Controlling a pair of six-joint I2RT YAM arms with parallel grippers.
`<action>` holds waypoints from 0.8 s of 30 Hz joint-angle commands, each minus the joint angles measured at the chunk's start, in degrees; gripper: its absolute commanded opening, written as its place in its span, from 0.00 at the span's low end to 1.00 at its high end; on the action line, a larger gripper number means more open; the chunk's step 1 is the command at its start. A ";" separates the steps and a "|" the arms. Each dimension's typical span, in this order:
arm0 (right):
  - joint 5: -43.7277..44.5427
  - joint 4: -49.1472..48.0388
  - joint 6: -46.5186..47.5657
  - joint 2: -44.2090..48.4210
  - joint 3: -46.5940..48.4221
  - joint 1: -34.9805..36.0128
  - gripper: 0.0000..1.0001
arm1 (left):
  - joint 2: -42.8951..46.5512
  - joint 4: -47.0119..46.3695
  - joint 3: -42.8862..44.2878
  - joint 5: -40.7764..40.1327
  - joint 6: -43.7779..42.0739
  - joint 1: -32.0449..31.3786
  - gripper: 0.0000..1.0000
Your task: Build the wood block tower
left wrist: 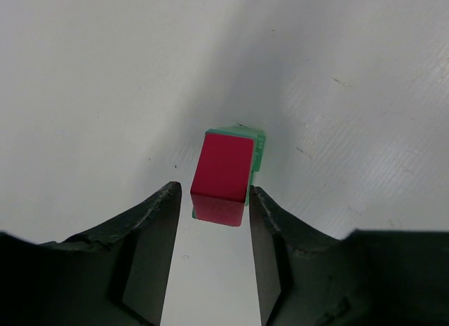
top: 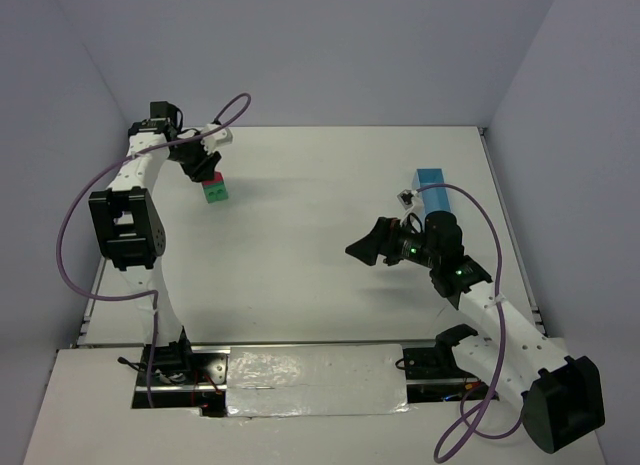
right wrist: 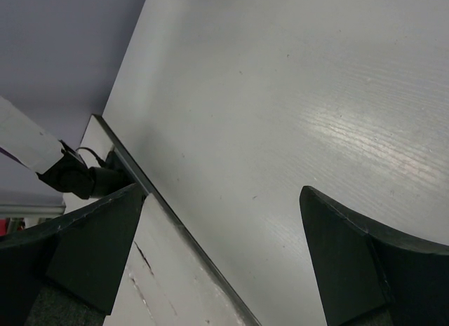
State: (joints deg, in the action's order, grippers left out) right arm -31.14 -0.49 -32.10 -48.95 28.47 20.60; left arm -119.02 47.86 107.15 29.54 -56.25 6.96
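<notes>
Your left tool is hanging over the far left part of the desk, pointing down at the tower. The red block is sitting on top of the green blocks, and in the left wrist view it is covering them almost fully, so only a green edge is showing behind the red block. How many green blocks are lying under it, I cannot tell. The jaws of the left tool are standing partly open, one on each side of the red block. A thin gap is showing at one finger; at the other finger I cannot tell if it is touching. Your right tool is hovering above the right part of the desk, well apart from the tower. Its jaws are standing wide open and are holding nothing: in the right wrist view only the bare desk is showing between the fingers. The blue tray is lying just behind the right arm, partly hidden by it.
</notes>
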 commanded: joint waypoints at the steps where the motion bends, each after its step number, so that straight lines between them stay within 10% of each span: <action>1: -1.30 -3.55 0.10 0.08 -0.34 -0.30 1.00 | 0.02 -1.01 0.60 0.61 2.28 0.60 0.57; 12: -1.47 -3.64 0.28 -0.09 -0.43 -0.30 1.00 | 4.39 -2.06 2.88 3.24 6.58 0.95 0.61; 13: -1.30 -3.64 0.28 -0.18 -0.43 -0.30 1.00 | 5.63 -2.41 2.89 3.68 6.76 0.95 0.99; 17: -0.51 -3.29 0.81 -0.18 -0.34 -0.30 1.00 | 13.45 -6.87 1.22 3.25 10.01 0.86 1.00; 24: 9.41 3.10 4.49 2.10 2.20 -0.47 1.00 | 33.49 -24.03 -11.17 -13.79 42.06 0.33 0.99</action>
State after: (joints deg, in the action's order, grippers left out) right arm -27.83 0.25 -30.35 -48.80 28.51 20.58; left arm -92.20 33.19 99.39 23.68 -32.23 7.33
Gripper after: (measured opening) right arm 0.997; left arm 0.994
